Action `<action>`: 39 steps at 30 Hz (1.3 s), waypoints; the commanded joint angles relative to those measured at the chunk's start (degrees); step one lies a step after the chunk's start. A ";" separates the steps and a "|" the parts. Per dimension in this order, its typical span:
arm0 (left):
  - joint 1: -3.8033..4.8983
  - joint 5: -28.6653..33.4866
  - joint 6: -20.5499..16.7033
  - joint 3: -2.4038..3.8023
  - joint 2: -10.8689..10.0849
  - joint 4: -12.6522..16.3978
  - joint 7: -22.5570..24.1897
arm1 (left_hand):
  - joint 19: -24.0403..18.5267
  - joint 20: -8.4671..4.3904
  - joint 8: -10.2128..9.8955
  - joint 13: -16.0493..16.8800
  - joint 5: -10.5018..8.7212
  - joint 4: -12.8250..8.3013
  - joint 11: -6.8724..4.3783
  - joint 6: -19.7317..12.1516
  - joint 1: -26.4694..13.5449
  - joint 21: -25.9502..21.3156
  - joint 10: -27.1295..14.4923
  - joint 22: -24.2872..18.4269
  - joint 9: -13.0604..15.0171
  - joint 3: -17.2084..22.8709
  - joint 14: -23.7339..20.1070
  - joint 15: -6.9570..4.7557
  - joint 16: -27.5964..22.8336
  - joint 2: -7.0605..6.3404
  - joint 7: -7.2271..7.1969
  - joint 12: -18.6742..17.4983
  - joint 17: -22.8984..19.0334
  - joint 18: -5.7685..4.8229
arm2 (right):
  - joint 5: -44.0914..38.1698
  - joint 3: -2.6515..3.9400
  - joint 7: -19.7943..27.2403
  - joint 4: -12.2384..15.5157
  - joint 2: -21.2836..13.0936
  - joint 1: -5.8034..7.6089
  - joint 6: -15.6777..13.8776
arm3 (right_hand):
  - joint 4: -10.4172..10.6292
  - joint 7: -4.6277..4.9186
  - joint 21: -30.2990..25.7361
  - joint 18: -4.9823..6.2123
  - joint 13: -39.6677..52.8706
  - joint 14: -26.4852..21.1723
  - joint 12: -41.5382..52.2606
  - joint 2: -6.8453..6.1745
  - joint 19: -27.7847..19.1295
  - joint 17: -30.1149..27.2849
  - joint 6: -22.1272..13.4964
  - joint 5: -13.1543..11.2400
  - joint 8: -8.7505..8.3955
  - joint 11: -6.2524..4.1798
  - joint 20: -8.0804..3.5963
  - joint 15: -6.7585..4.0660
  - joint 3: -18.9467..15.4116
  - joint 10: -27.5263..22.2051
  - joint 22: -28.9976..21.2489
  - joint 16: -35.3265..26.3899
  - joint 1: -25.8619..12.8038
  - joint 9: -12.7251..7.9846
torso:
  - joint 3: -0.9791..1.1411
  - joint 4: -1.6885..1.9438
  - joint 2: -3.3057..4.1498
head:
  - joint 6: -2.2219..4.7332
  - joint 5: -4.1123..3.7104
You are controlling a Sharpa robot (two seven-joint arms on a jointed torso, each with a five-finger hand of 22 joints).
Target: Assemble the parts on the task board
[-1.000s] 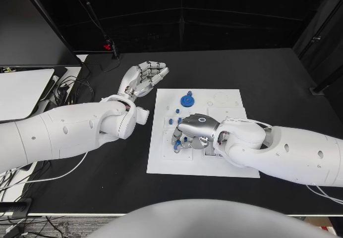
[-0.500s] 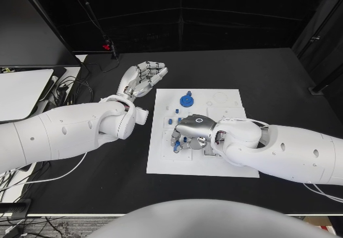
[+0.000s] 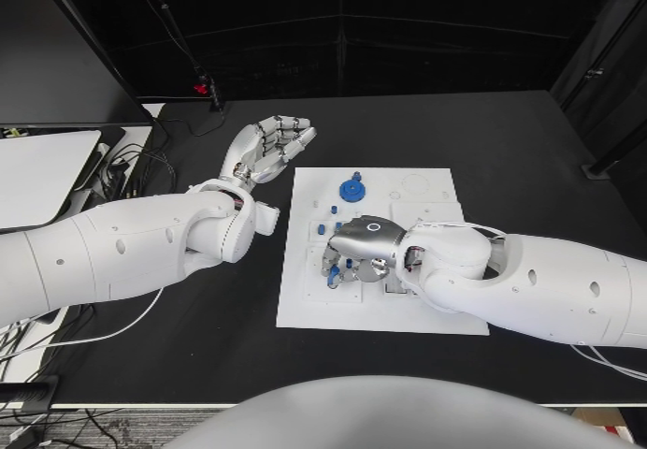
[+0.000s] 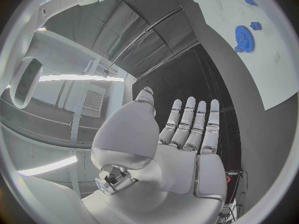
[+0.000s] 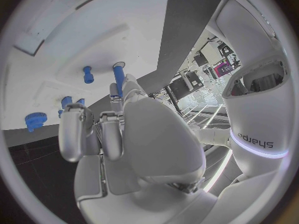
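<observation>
The white task board [image 3: 405, 309] lies in the middle of the black table. My right hand [image 3: 362, 251] hangs over the board's left middle, fingers pointing down. It pinches a slim blue pin [image 5: 117, 78] whose far end meets the board [image 5: 62, 40]; the head view shows the pin [image 3: 335, 272] as a blue spot under the fingers. A short blue peg [image 5: 87, 74] stands close by. A blue gear [image 3: 353, 190] sits near the board's far edge, with small blue parts [image 3: 323, 227] on the left side. My left hand [image 3: 277, 140] is raised beyond the board's far left corner, fingers apart, holding nothing.
A pale surface [image 3: 40, 173] and loose cables [image 3: 135, 168] lie off the table's left edge. Bare black table [image 3: 525, 159] stretches right of and behind the board. The left wrist view shows the gear [image 4: 244, 35] and the board's edge [image 4: 274, 64].
My right hand has edged slightly left over the board, still on the pin. The left hand has stayed where it was.
</observation>
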 commanded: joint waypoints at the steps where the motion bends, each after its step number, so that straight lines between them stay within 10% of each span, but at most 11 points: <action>1: 0.08 0.00 0.17 0.05 0.09 0.00 4.05 | 0.46 -0.05 0.38 -0.09 0.19 -0.01 0.06 -0.43 -0.09 0.24 -0.36 -0.04 -0.09 -0.35 -0.35 -0.03 0.21 0.55 6.73 0.33 -0.08 -0.44 | -1.06 -0.28 -1.23 -0.08 -0.04 -0.21 2.93 | 0.08 0.29 -0.03 0.23 0.05 4.57 -0.17 0.35 1.39 8.36 0.11 0.22 0.18 -0.31 -0.14 0.26 0.41 0.69 11.43 0.18 0.37 -0.08 | 0.03 -0.02 0.01 | 0.00 -0.21; 28: 0.08 0.00 0.17 0.05 0.20 -0.19 3.90 | 0.46 -0.05 0.42 -0.10 0.23 -0.01 0.06 -0.46 -0.02 0.25 -0.41 -0.09 -0.12 -0.40 -0.36 -0.03 0.29 0.61 6.73 0.39 -0.14 -0.43 | -0.72 -0.28 -1.63 0.41 -0.81 -0.38 1.78 | 0.19 0.45 -0.17 0.26 0.05 4.51 -0.64 0.22 1.31 8.09 -0.29 0.21 -0.22 -0.17 -0.04 0.37 0.36 0.55 11.39 0.07 0.24 -0.23 | -0.03 0.06 0.01 | 0.00 -0.52; 39: 0.08 0.00 0.14 0.05 0.23 -0.20 3.80 | 0.44 -0.05 0.45 -0.10 0.26 -0.02 0.06 -0.49 0.04 0.25 -0.44 -0.13 -0.14 -0.41 -0.35 -0.03 0.33 0.66 6.73 0.41 -0.18 -0.43 | 0.14 -0.29 -0.71 0.39 -0.53 -0.38 1.97 | 0.59 2.17 -2.66 0.79 0.14 3.91 -1.12 -4.45 0.11 5.37 -7.62 0.18 -4.17 1.53 0.99 1.76 -4.01 -3.93 10.49 -1.10 -6.29 -1.32 | -0.03 -0.01 0.03 | 0.00 -0.31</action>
